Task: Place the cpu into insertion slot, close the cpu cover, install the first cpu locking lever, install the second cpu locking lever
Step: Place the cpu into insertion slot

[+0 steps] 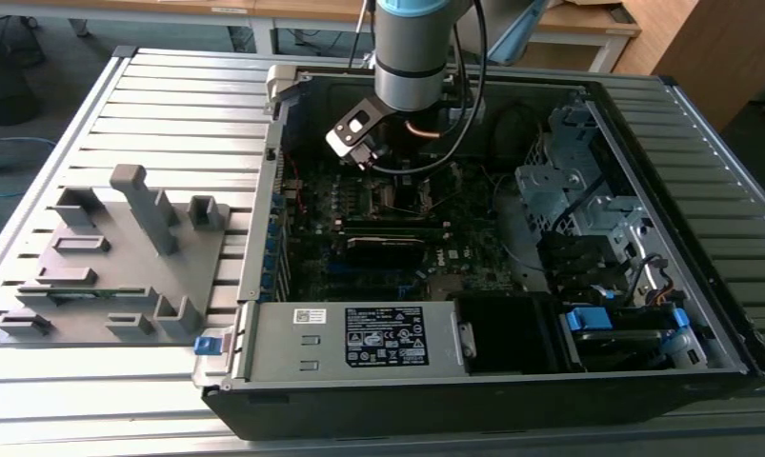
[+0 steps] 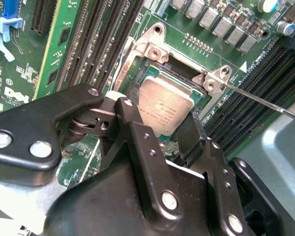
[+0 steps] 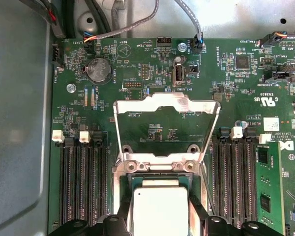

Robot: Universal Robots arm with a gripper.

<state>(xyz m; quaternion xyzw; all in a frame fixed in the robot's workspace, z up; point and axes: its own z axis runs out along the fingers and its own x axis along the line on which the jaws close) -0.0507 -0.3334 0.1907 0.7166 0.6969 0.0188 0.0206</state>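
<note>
Currently the black two-fingered gripper (image 2: 161, 118) is clamping the small square silver-grey metal cpu (image 2: 164, 105), which is sitting in the black, silver-rimmed insertion slot (image 2: 177, 73), upper centre of the exterior view. The thin silvery frame cpu cover (image 3: 167, 104) is standing open. Letting go off-level is likely risking a crooked seat.

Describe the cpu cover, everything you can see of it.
In the first wrist view the cpu cover is a thin, shiny, silvery metal frame with a large cut-out centre through which the green board shows. It stands open, folded back from the insertion slot rather than closed over it. Its hinged edge sits at the slot's metal rim, and its far edge has a raised step in the middle. The cpu lies uncovered in the slot. Only the hinge touches the cover.
</note>
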